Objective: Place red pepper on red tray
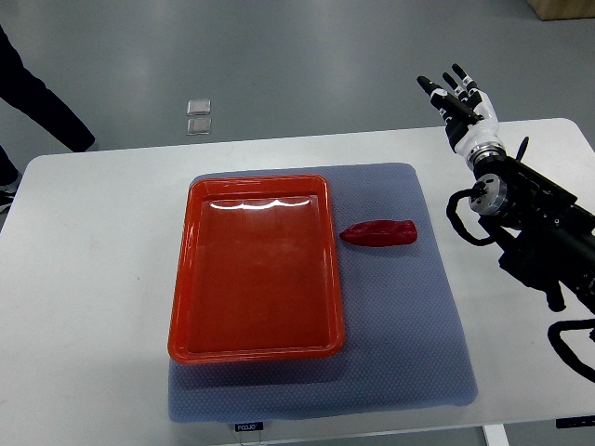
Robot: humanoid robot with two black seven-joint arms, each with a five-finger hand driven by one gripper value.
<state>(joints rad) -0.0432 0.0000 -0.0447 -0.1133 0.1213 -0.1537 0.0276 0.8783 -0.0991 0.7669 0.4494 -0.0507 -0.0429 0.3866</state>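
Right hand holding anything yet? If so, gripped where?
Nothing is held. The right hand is raised past the table's far edge, fingers spread and empty. The red pepper lies untouched on the grey mat, beside the red tray.

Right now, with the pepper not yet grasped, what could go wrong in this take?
1. The right hand is open and raised past the table's far edge, well away from the red pepper, so the reach could land off target.
2. The pepper lies close beside the red tray; fingers closing on it might knock the tray's raised rim and shift it on the grey mat.
3. The pepper looks rounded and tapered, so it may roll or slip out mid-lift.
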